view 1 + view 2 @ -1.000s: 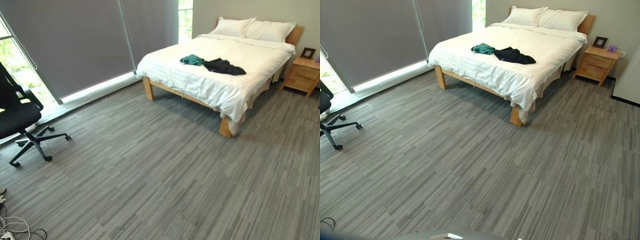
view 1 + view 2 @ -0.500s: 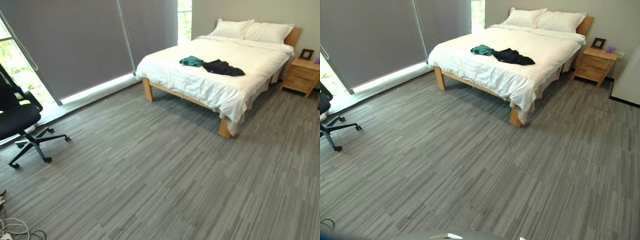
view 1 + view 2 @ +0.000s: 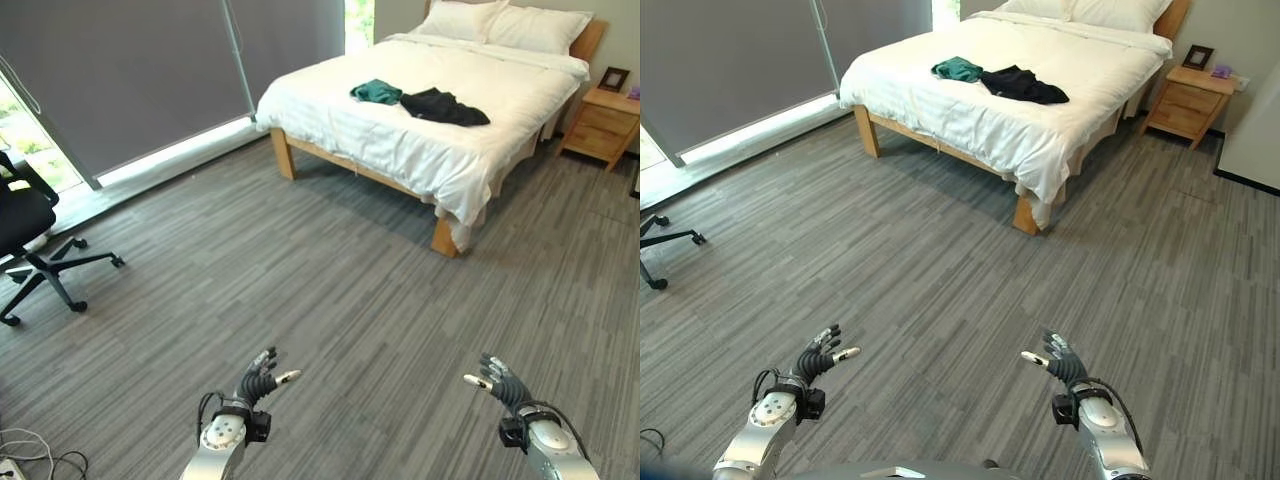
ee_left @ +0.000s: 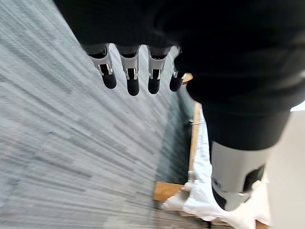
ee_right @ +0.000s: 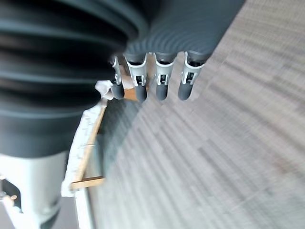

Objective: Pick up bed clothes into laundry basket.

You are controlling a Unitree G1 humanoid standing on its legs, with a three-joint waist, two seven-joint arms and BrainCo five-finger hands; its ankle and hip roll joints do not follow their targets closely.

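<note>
Both hands hang low over the grey floor (image 3: 330, 300), empty. The left hand (image 3: 258, 380) has its fingers (image 4: 128, 78) loosely spread with nothing between them, and the right hand (image 3: 502, 380) matches it, fingers (image 5: 159, 81) relaxed and apart, thumb out to the side. Neither touches anything.

Out ahead, well apart from the hands, stands the bed (image 3: 450, 150) on its wooden frame. On the white cover, toward the near-left part of the bed, lie the two pieces to collect: a green garment (image 3: 376, 92) and, just beside it and apparently touching, a black garment (image 3: 444, 106). Pillows (image 3: 505, 20) sit at the head end, a nightstand (image 3: 600, 128) at the far right corner, an office chair (image 3: 25, 240) off by the window.

The step in hand looks like the approach. To do it well, walk toward the bed's near-left edge, where the clothes are closest, keep the hands open and raised clear of the frame, and stop square to the edge before reaching. I see no laundry basket here, so it needs locating too.
</note>
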